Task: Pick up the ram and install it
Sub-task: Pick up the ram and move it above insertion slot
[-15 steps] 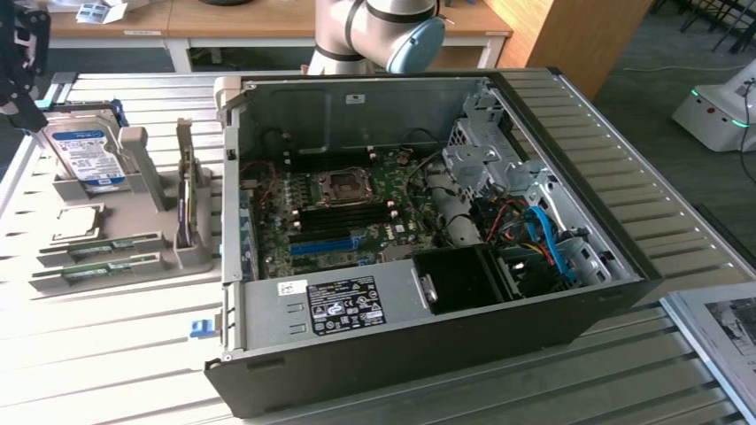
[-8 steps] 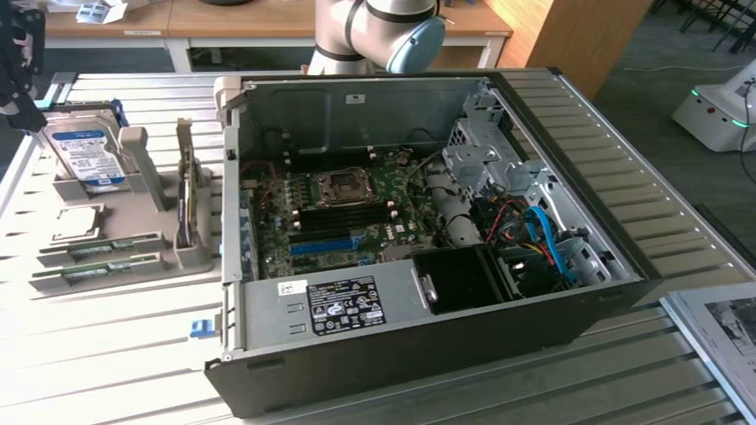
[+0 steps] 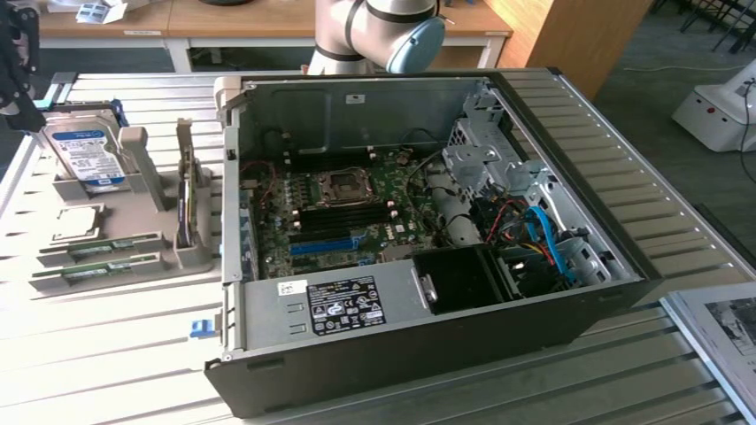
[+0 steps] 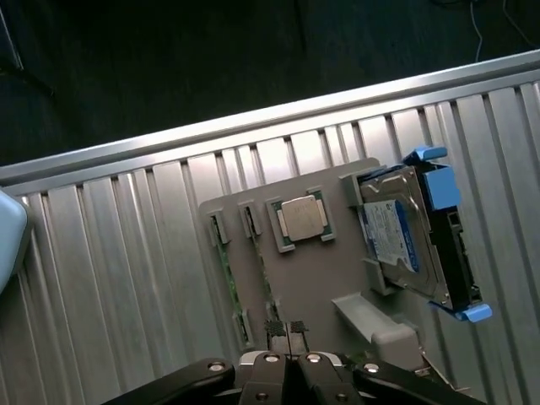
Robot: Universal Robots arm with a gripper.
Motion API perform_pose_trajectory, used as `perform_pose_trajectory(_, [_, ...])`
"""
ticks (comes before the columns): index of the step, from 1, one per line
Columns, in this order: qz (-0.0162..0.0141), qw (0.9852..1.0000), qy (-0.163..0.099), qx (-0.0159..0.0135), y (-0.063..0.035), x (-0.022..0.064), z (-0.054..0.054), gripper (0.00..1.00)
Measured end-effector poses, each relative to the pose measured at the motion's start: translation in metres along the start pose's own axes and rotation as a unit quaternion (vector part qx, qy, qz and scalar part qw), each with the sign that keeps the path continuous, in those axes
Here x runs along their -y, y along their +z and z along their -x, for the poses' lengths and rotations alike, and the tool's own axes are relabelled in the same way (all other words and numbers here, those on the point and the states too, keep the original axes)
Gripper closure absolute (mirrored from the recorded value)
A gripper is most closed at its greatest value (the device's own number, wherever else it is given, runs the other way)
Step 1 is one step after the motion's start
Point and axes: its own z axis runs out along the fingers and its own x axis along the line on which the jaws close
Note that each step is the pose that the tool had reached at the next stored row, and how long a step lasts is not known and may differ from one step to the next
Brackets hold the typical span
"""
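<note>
Open air lay between the closed hand [image 4: 287,331] and the grey holder [image 4: 312,278] beneath it. To one side of the hand, the upright hard drive [image 4: 396,232] and the holder's raised posts [image 4: 371,314] blocked passage. The ribbed bench [image 4: 126,253] around the holder gave flat, free room.

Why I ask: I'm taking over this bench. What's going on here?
A robot arm stands by an open computer case. Its end effector is shut, holding nothing, above a gray tray on the table. Two memory sticks lie in the tray's slots, next to a processor chip and a hard drive; neither stick has been picked up.
</note>
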Motion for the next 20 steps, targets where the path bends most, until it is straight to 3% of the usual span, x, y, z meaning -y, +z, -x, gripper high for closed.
perform_pose_trajectory(9, [0.0013,0.9984,-0.056,-0.0025,0.0000,0.0000,0.0000,0.90])
perform_pose_trajectory(20, [0.0027,0.9930,-0.118,-0.0053,0.0000,0.0000,0.0000,0.90])
